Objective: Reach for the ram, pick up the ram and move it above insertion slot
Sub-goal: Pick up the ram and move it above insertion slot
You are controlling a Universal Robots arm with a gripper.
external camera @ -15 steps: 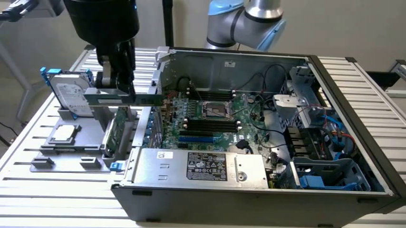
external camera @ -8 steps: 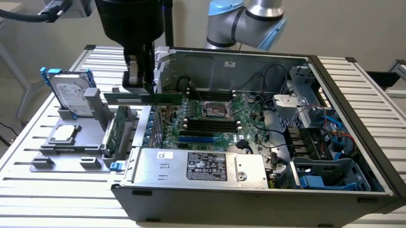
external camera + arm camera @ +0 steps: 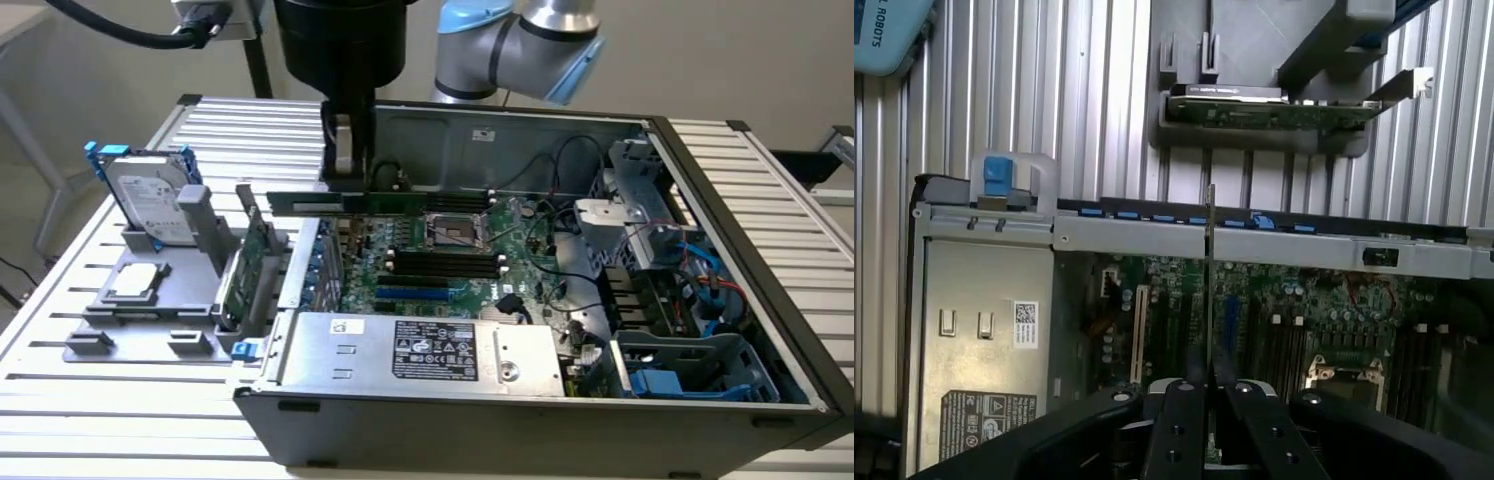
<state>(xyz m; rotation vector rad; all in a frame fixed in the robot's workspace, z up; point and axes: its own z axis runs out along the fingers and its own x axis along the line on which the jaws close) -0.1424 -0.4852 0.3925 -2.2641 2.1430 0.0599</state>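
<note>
The arm reaches straight down over the open computer case (image 3: 694, 180), wrist vertical. Its gripper (image 3: 350, 172) has its fingers (image 3: 1179, 420) narrowed on the ram (image 3: 350, 203), pinching its top edge. The ram hangs level in the air above the motherboard (image 3: 441, 265), clear of the black slots (image 3: 447, 262).

One ram (image 3: 358, 203) stick, one gripper (image 3: 350, 150), and one open computer case (image 3: 534, 420) holding one motherboard (image 3: 467, 270) and one power supply (image 3: 420, 350). Outside the case, one grey holder (image 3: 147, 300) carries one silver hard drive (image 3: 144, 195) and one wider green card (image 3: 247, 270).
</note>
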